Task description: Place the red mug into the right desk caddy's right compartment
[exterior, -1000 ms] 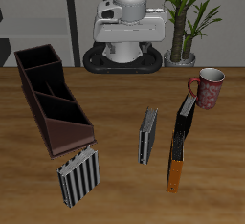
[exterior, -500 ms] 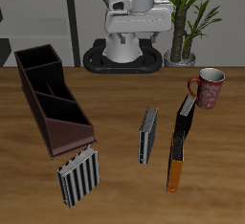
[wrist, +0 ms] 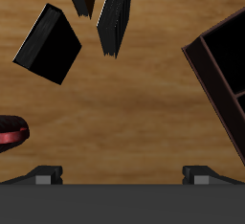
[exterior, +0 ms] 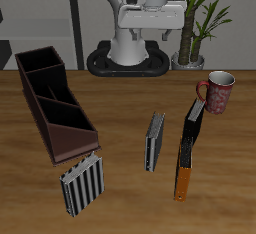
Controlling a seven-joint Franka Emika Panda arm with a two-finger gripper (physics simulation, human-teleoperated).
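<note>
Wooden bench [exterior: 120,98] carries everything untouched: I see the red mug [exterior: 217,91] upright near the back edge, well apart from the right desk caddy [exterior: 52,103]. My hand [wrist: 122,175] hovers with fingers apart, holding nothing; grasping, carrying and placing remain.

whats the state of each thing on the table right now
red mug: upright on the table, not held, opening up
right desk caddy: flat on the table, compartments look empty
striped book: near the front edge
three other books: standing on edge
end effector: open, holding nothing
</note>
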